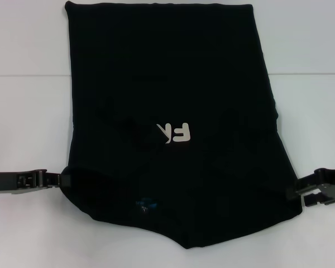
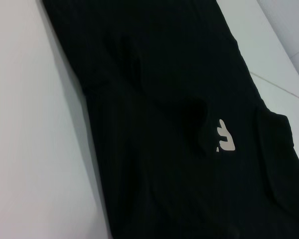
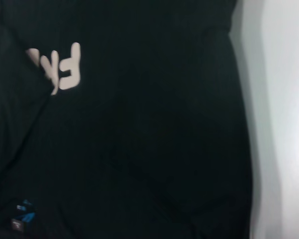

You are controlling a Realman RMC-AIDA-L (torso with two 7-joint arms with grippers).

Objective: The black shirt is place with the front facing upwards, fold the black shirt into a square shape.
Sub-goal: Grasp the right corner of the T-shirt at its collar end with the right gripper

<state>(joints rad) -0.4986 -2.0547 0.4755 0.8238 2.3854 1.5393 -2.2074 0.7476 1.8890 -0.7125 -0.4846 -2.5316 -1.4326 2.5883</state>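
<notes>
1. I see the black shirt (image 1: 173,95) lying flat on the white tabletop (image 1: 28,111), folded lengthwise into a tall panel with both sides turned inward.
2. Its straight hem edge lies at the far end; the near end widens and closes in a rounded, pointed edge.
3. The off-white lettering (image 1: 177,133) sits near the middle, upside down from the head view and partly covered by a fold, so only a few characters show.
4. A small blue neck label (image 1: 145,205) shows near the near edge, left of centre.
5. Shallow creases run diagonally beside the lettering; the cloth is otherwise smooth.
</notes>
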